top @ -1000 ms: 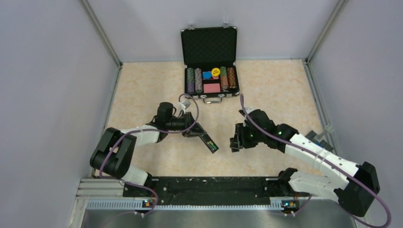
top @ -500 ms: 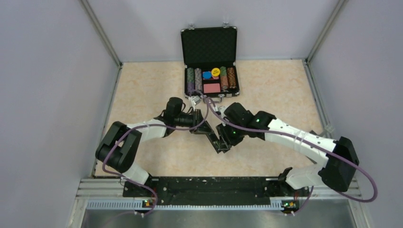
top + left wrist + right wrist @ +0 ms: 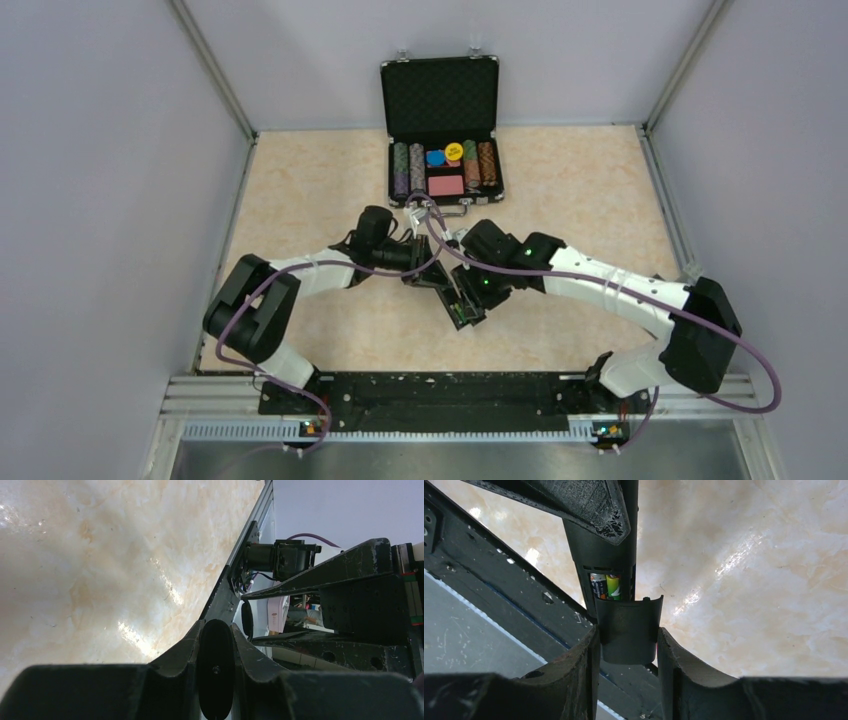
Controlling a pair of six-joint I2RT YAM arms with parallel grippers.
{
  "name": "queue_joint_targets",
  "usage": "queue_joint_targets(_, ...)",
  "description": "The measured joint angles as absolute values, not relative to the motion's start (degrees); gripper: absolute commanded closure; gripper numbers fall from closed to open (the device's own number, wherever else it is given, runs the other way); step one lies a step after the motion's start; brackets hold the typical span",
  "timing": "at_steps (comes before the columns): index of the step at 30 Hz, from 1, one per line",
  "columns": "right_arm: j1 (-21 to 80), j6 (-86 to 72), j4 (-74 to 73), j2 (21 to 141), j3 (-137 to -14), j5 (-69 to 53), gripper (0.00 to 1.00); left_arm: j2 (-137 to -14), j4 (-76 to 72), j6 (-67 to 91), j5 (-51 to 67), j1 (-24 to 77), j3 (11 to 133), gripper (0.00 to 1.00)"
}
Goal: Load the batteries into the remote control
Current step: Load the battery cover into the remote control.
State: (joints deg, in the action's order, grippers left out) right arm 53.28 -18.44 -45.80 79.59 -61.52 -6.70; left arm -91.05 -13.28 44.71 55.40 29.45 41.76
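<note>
Both clamped, left claw (image 3: pixel 216 635) on remote control (image 3: pixel 599 555), right claw (image 3: pixel 628 635) on cover (image 3: pixel 628 615); slide it straight over batteries (image 3: pixel 605 586) just ahead.

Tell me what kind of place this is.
Probably a robotics lab test cell: plain grey walls box in a marbled tabletop, and a left arm and right arm are mounted on a metal rail at its near edge.
</note>
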Motion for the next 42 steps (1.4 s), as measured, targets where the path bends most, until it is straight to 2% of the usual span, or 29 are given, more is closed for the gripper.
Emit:
queue_joint_targets(18,54.7,-23.4,-42.2,79.6,-60.3,-4.3,0.74,-91.0,-20.5,51.1,54.6,29.5,40.4,1.0)
queue_joint_targets(42,54.7,-23.0,-40.7,81.9,-60.3,-4.8,0.74,-92.6,-20.4,51.2,55.2,29.6,40.4,1.0)
